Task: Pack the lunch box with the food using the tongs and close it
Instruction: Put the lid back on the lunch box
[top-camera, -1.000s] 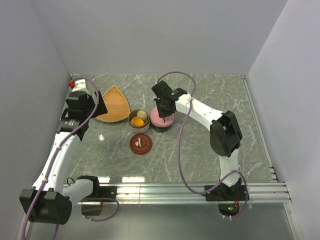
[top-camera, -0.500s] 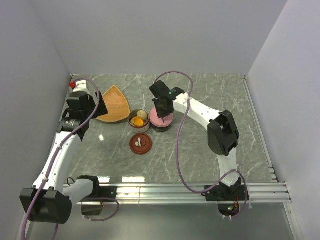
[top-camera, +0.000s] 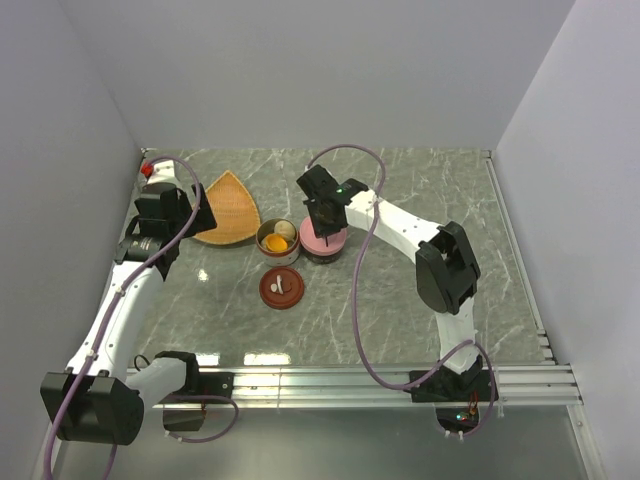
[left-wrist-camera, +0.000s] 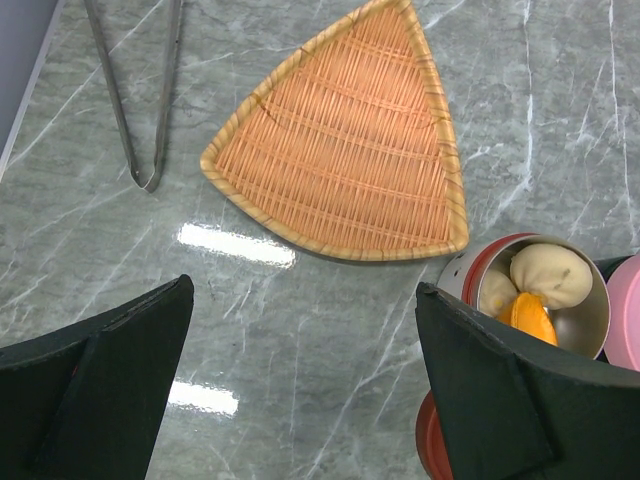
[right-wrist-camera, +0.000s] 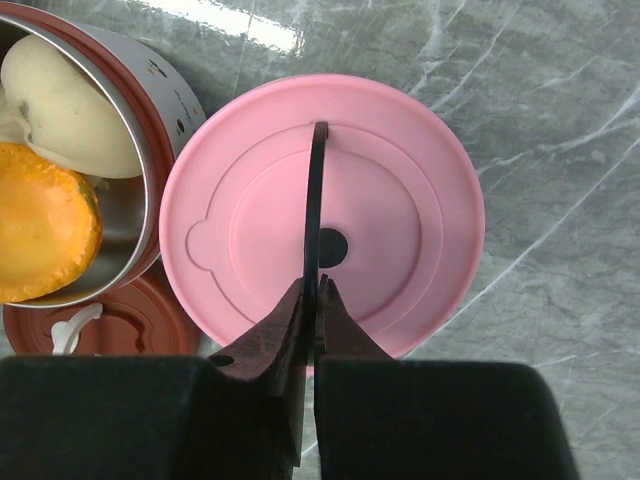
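1. Tongs (left-wrist-camera: 135, 95): lying flat on the marble table (left-wrist-camera: 300, 300), upper left of the left wrist view, clear of the woven plate (left-wrist-camera: 345, 150).
2. Left gripper (left-wrist-camera: 302, 290): fingers spread wide apart, holding nothing, lower part of that view.
3. Open tin (left-wrist-camera: 540, 290): lower right of that view, just beside the plate's corner; contains a dumpling (left-wrist-camera: 550, 272) and an orange chunk (left-wrist-camera: 528, 315).
4. Red lid (top-camera: 281, 288): flat on the table, just below the tin in the top view.
5. Pink lid (right-wrist-camera: 320, 210): touching the tin's right side.
6. Right gripper (right-wrist-camera: 319, 160): fingers pressed together on the thin black handle, over the pink lid's centre.
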